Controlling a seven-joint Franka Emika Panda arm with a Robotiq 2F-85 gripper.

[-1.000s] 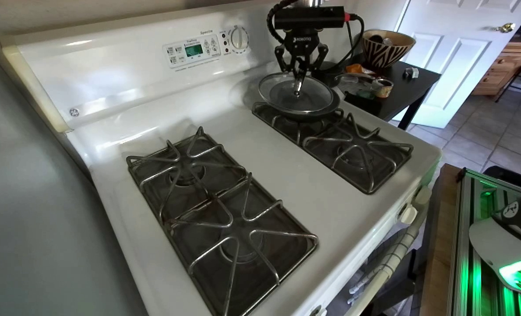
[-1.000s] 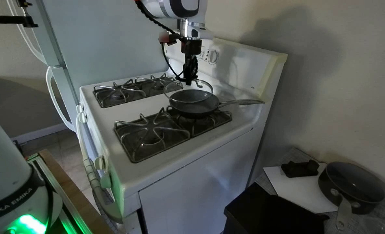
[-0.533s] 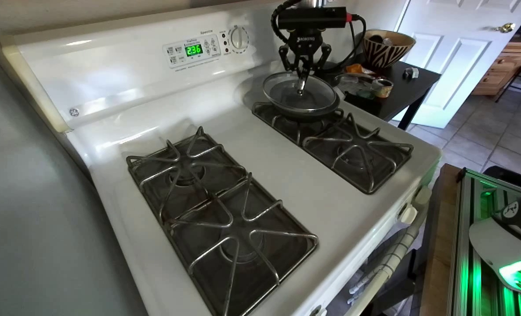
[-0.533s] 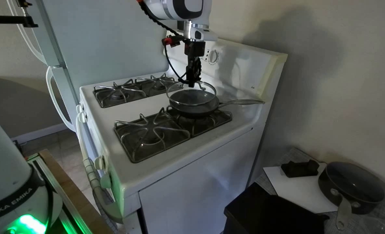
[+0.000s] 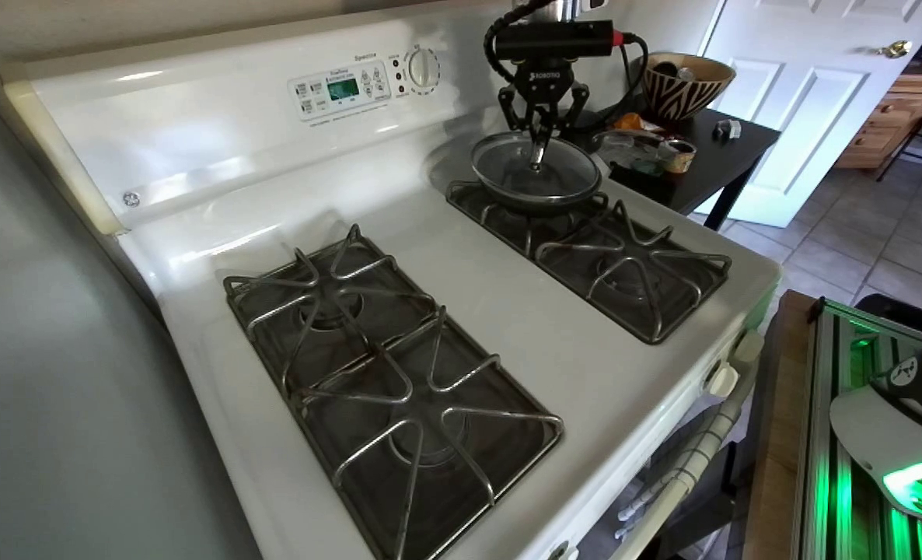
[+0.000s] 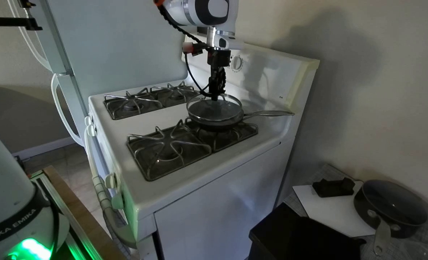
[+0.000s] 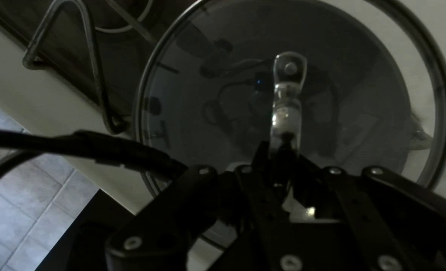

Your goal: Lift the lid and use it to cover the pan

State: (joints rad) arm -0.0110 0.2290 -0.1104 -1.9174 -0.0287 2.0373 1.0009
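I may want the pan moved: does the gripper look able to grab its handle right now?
Probably not yet: the gripper appears closed on the lid handle, though the pan handle sticks out past the lid.

White with a dark rounded panel (image 6: 203, 15), the Franka Emika Panda arm (image 6: 190, 14) wears a silver collar (image 6: 210, 38) and ribbed black cable (image 5: 490, 45). Its black gripper (image 5: 539, 132), lettered "ROBOTIQ," shows round silver screws (image 7: 132, 242) in the wrist view. A black band (image 6: 10, 226) reading "ANKA EMIKA" crosses the white base (image 6: 4, 173), lit bright green in an exterior view.
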